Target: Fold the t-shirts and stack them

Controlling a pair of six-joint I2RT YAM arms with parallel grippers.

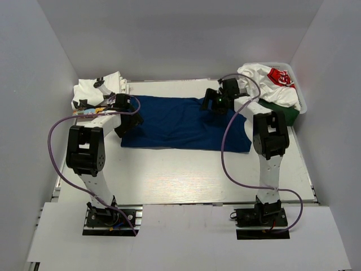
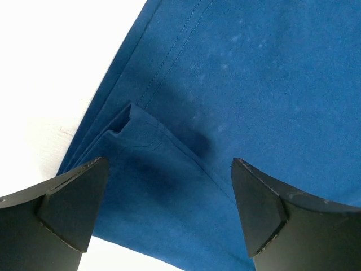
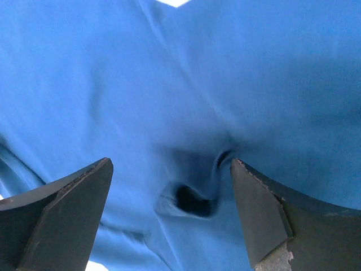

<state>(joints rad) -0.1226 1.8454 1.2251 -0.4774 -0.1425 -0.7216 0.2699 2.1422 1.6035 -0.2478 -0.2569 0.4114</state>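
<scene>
- Your dark blue t-shirt (image 1: 186, 129) lies spread flat across the middle of the counter (image 1: 186, 178), its long side running left to right.
- Left pincer (image 2: 169, 172): jaws wide apart, nothing between them. It hangs low over the shirt's left end, where a stitched hem doubles over itself beside the cloth's edge.
- Right pincer (image 3: 170, 169): jaws also wide apart, gripping nothing. It sits over the shirt's far right part, above a small puckered dimple in the fabric.
- Far left corner: white tees (image 1: 98, 89) in a heap, colourful print at the near edge, just beyond the blue shirt's corner.
- Far right: white basket (image 1: 302, 100) holds a red-print white tee (image 1: 271, 79), with green cloth (image 1: 289, 116) below it.
</scene>
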